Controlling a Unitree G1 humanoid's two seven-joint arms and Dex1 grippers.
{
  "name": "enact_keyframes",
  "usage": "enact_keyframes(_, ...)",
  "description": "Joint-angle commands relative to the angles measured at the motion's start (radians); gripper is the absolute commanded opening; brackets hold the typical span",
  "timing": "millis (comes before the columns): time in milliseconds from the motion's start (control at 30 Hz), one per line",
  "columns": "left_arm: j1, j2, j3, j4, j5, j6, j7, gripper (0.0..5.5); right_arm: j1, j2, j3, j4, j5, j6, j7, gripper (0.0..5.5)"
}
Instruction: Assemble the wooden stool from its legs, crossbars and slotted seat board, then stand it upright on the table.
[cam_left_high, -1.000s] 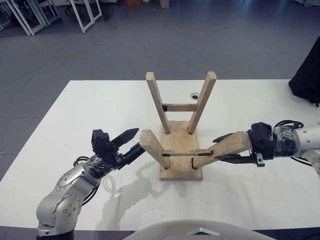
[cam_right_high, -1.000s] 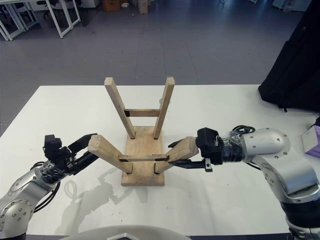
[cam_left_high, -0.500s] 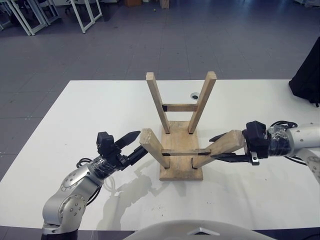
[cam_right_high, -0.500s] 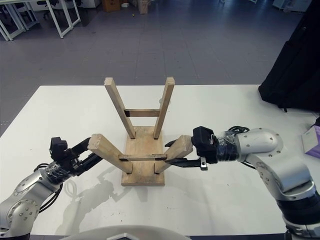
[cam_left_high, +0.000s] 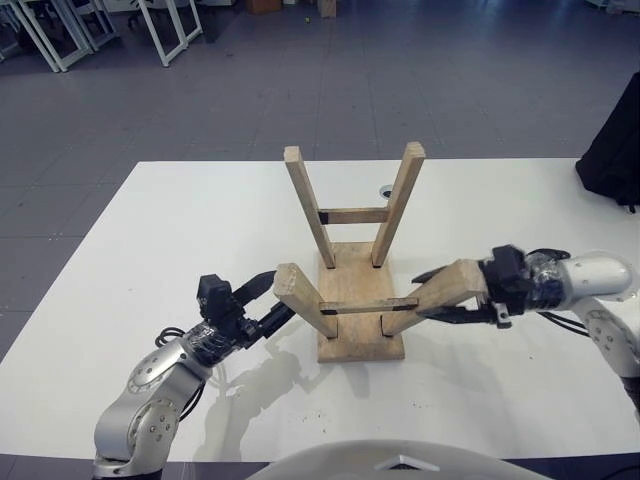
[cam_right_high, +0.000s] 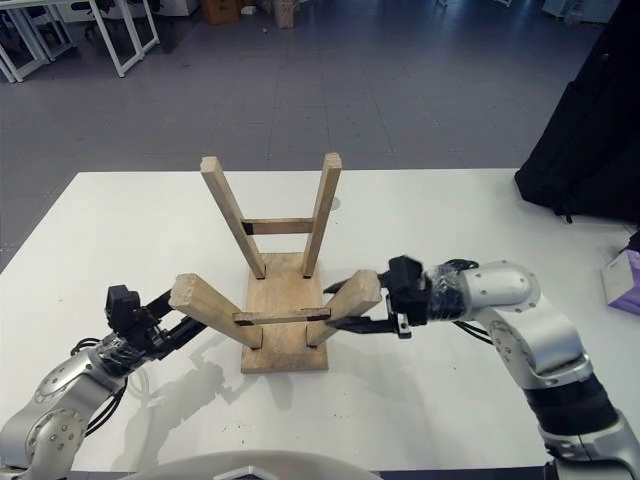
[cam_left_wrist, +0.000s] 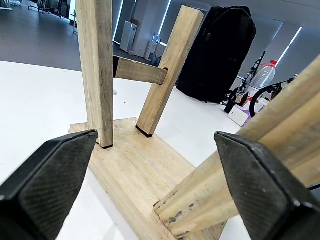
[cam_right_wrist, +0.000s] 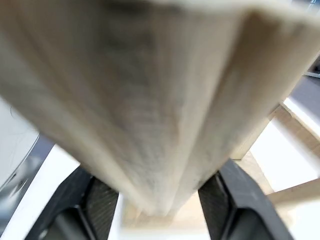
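Sitting on the counter: the stool (cam_left_high: 355, 290) is belly-up around the middle of the counter (cam_left_high: 150, 230), with its seat board (cam_left_high: 362, 342) flat on the white top and all four legs poking upward
Far pair: the far legs (cam_left_high: 308, 205) spread wider as they rise and are tied together by the far crossbar (cam_left_high: 352, 215)
Near pair: near left leg (cam_left_high: 302, 300) and near right leg (cam_left_high: 458, 283) splay way out sideways, with the near crossbar (cam_left_high: 365, 305) joining them low down
Right gripper (cam_left_high: 418, 295): clamped on the near right leg, one finger on each side, running along it from the free end
Left gripper (cam_left_high: 270, 297): fingers apart, right beside the free end of the near left leg, can't tell if it's actually touching
Counter and room: small round cable hole (cam_left_high: 388, 190) behind the stool, grey floor (cam_left_high: 400, 80) beyond, white table frames (cam_left_high: 60, 30) far off on the left
Wrist views: the left one looks between its fingers (cam_left_wrist: 45, 175) at the seat board and far legs, and adds a black backpack (cam_left_wrist: 215, 50) and a bottle (cam_left_wrist: 261, 75); the right one is jammed up against the leg, dark pads (cam_right_wrist: 102, 205) pressed on both sides
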Motion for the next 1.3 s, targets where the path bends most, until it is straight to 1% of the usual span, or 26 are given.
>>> enact_keyframes(33,-0.038,-0.001,-0.022,0.02,-0.011,0.021,-0.023,4.32,0.044,-0.025,0.007,-0.021,0.02,0.105,0.025,3.02)
enact_keyframes(100,-0.064,0.002,-0.023,0.037,-0.037,0.04,-0.037,4.32,0.095,-0.08,-0.053,-0.062,0.105,0.173,0.084,3.43)
enact_keyframes(133,-0.07,0.004,-0.026,0.041,-0.039,0.045,-0.043,4.32,0.117,-0.097,-0.068,-0.068,0.113,0.183,0.101,3.62)
enact_keyframes(267,-0.057,0.024,-0.005,0.03,-0.044,0.061,-0.044,4.32,0.178,-0.102,-0.093,-0.064,0.05,0.168,0.06,4.35)
enact_keyframes(300,-0.05,0.029,0.001,0.024,-0.047,0.064,-0.045,4.32,0.193,-0.103,-0.097,-0.072,0.046,0.168,0.055,4.64)
enact_keyframes(333,-0.045,0.034,0.006,0.02,-0.048,0.068,-0.044,4.32,0.205,-0.1,-0.101,-0.073,0.032,0.164,0.039,4.73)
enact_keyframes(400,-0.032,0.041,0.016,0.004,-0.052,0.073,-0.042,4.32,0.244,-0.087,-0.101,-0.071,-0.039,0.094,0.008,5.11)
enact_keyframes(467,-0.018,0.049,0.029,-0.018,-0.067,0.085,-0.043,4.32,0.312,-0.097,-0.085,-0.093,-0.099,0.014,0.026,5.11)
enact_keyframes(533,0.001,0.066,0.045,-0.038,-0.086,0.102,-0.051,4.32,0.368,-0.061,-0.06,-0.108,-0.16,-0.033,-0.027,5.11)
enact_keyframes(600,0.008,0.096,0.075,-0.033,-0.097,0.118,-0.059,4.32,0.433,-0.013,-0.044,-0.117,-0.195,-0.087,-0.074,5.11)
enact_keyframes(700,0.025,0.133,0.123,-0.02,-0.123,0.142,-0.077,4.32,0.488,0.072,-0.011,-0.063,-0.284,-0.158,-0.176,5.11)
enact_keyframes(800,0.067,0.155,0.115,-0.023,-0.133,0.162,-0.122,4.32,0.515,0.175,0.007,0.012,-0.326,-0.197,-0.278,5.11)
enact_keyframes(867,0.065,0.149,0.114,-0.008,-0.121,0.16,-0.115,4.32,0.514,0.231,0.037,0.095,-0.425,-0.268,-0.366,5.11)
enact_keyframes(1000,0.055,0.155,0.102,0.007,-0.105,0.159,-0.127,4.32,0.487,0.32,0.045,0.267,-0.492,-0.373,-0.462,5.11)
enact_keyframes(1067,0.048,0.153,0.101,0.009,-0.098,0.158,-0.125,4.32,0.456,0.325,0.049,0.364,-0.563,-0.414,-0.517,5.11)
enact_keyframes(1167,0.045,0.139,0.091,0.007,-0.085,0.153,-0.111,4.32,0.413,0.338,0.029,0.438,-0.589,-0.443,-0.592,5.11)
enact_keyframes(1267,0.043,0.118,0.072,0.008,-0.076,0.149,-0.097,4.32,0.351,0.361,0.027,0.445,-0.589,-0.441,-0.64,5.11)
enact_keyframes(1300,0.04,0.113,0.066,0.008,-0.07,0.147,-0.093,4.32,0.332,0.363,0.035,0.439,-0.618,-0.435,-0.669,5.11)
